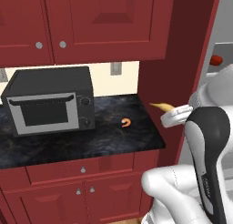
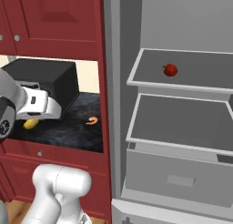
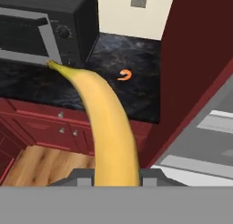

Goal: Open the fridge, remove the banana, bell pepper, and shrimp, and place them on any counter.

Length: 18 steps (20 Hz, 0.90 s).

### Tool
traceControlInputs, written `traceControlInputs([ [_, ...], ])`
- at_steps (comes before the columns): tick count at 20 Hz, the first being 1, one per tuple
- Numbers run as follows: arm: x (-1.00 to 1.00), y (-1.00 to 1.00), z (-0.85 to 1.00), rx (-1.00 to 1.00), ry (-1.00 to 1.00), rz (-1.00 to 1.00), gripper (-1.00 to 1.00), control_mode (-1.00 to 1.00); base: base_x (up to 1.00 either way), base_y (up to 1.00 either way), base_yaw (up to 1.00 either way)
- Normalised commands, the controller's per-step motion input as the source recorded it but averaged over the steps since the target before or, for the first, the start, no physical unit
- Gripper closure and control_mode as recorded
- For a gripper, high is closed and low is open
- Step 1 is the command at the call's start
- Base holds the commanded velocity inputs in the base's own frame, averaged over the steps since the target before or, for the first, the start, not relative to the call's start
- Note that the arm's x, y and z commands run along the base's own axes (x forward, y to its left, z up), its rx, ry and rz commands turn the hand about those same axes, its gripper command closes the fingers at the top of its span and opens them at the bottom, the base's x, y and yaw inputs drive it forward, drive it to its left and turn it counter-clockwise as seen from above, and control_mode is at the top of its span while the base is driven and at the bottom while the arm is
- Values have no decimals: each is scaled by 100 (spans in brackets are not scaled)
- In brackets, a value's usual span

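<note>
Three items for your tally. Banana (image 3: 109, 127): clamped in your gripper (image 3: 116, 175), held in the air near the counter's (image 1: 54, 148) right end. Shrimp (image 1: 126, 123): lying on that counter (right of the microwave (image 1: 48, 100)). Bell pepper (image 2: 170, 70): on the upper shelf of the open fridge (image 2: 182, 127).
</note>
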Motion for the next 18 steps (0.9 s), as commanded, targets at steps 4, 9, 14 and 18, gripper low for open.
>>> traceControlInputs([
  [4, 78, 32, -77, -2, 10, 5, 100, -100, 0, 0, 0],
  [9, 93, 28, -78, -1, 12, 0, 100, -100, 0, 0, 0],
  [14, 100, 0, -64, 0, 10, 0, 100, -100, 0, 0, 0],
  [18, 100, 0, -44, 0, 16, 0, 100, -100, 0, 0, 0],
])
